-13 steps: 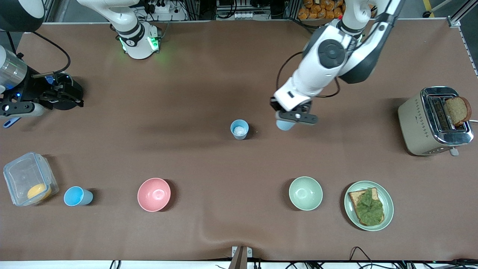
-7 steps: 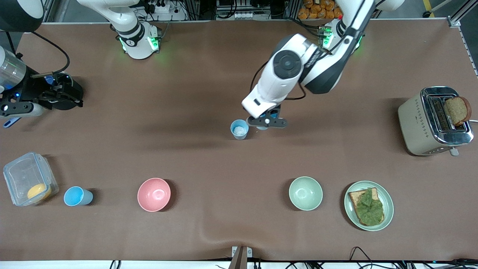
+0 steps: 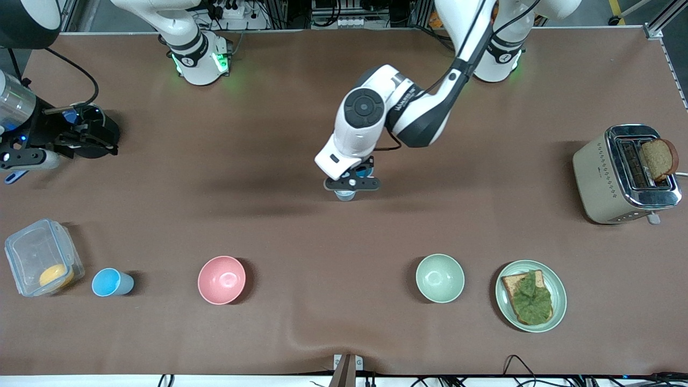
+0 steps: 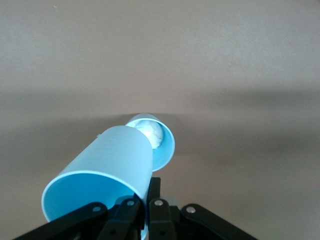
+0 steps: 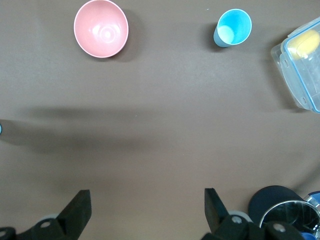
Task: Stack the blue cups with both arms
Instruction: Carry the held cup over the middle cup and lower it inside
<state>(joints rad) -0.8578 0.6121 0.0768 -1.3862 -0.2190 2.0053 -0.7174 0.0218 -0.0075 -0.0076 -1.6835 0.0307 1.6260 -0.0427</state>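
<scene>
left claw (image 3: 352, 184) pinching a blue cup (image 4: 102, 172), tilted, right above the whitish-inside cup (image 4: 156, 140) mid-counter (image 3: 279, 226) | right claw (image 5: 145, 210) spread wide, waiting over the right arm's end | third blue cup (image 3: 110, 282) well apart beside the plastic box (image 3: 37, 260)

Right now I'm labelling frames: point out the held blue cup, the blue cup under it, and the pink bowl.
held blue cup (image 4: 107, 162), left wrist view, outer wall.
blue cup under it (image 4: 165, 150), left wrist view, rim.
pink bowl (image 3: 221, 280), front view, inside.
</scene>
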